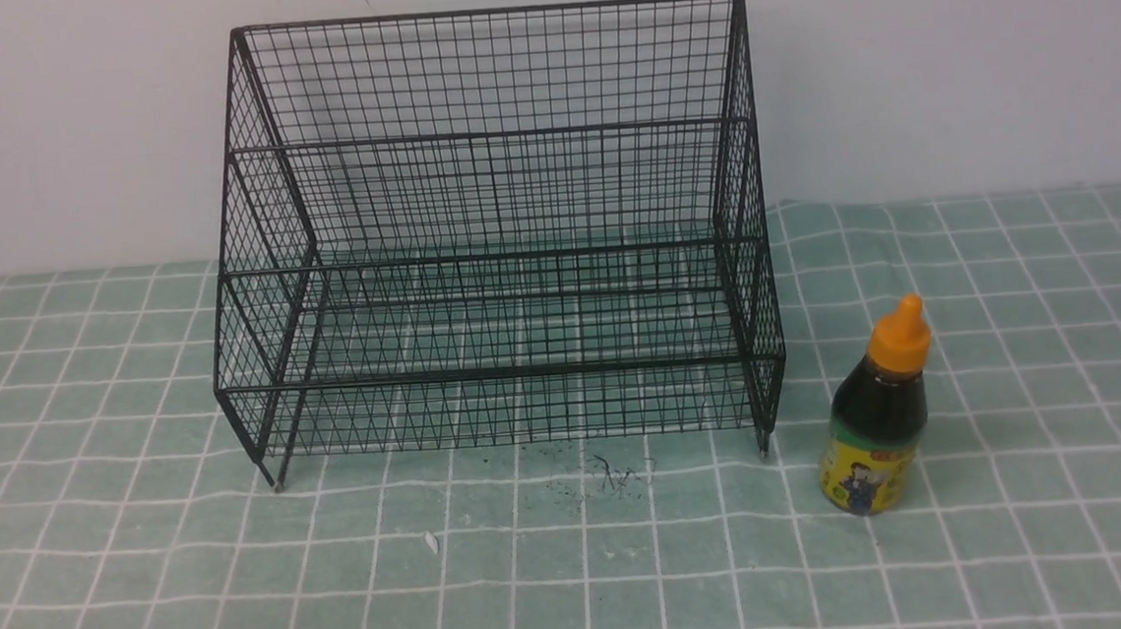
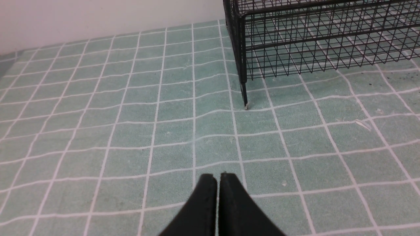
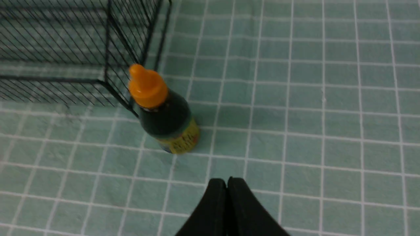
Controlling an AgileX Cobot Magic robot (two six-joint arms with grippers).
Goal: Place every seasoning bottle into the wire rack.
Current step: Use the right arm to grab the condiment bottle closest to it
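The seasoning bottle (image 1: 875, 416), dark liquid with an orange nozzle cap and a yellow-green label, stands upright on the cloth just right of the wire rack (image 1: 492, 250). The rack is black, two-tiered and holds nothing. The bottle also shows in the right wrist view (image 3: 162, 111), beside the rack's corner (image 3: 108, 49). My right gripper (image 3: 227, 180) is shut and empty, short of the bottle. My left gripper (image 2: 218, 176) is shut and empty over bare cloth, apart from the rack's front left foot (image 2: 244, 96). Neither gripper shows in the front view.
A green cloth with a white grid (image 1: 578, 570) covers the table. A pale wall (image 1: 947, 60) rises right behind the rack. Small dark specks (image 1: 611, 474) and a white scrap (image 1: 430, 542) lie on the cloth in front of the rack.
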